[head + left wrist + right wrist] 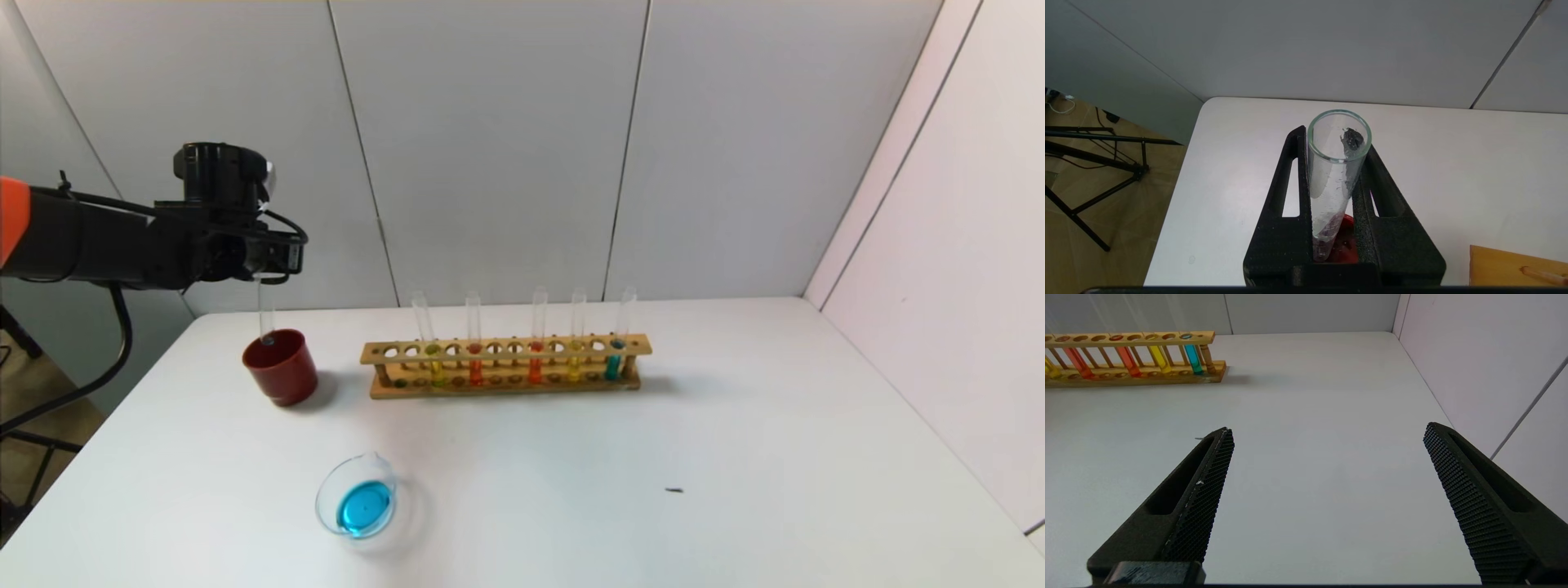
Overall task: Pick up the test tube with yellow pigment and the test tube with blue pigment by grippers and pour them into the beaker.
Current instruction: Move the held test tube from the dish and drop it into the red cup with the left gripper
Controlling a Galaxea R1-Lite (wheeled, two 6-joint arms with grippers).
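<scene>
An emptied tube (1337, 179) (only droplets cling inside) is pinched upright between the fingers (1282, 228) of the left gripper (273, 260). Its round bottom is held just over the mouth of the red cup (280, 366), which lies directly below the fingers. The beaker (357, 496) is seen well below and nearer than the fingers, on the table (735, 457), with blue liquid pooled in it. A wooden rack (506, 366) stands to the right of the fingers, past the cup; a yellow tube (575, 347) and a blue tube (620, 343) are kept in its right end, with two orange-red tubes and another yellow one beside them. The right gripper (1327, 437) is held high over bare table, its fingers (1204, 490) spread wide with nothing between them; the rack is seen far ahead of them.
</scene>
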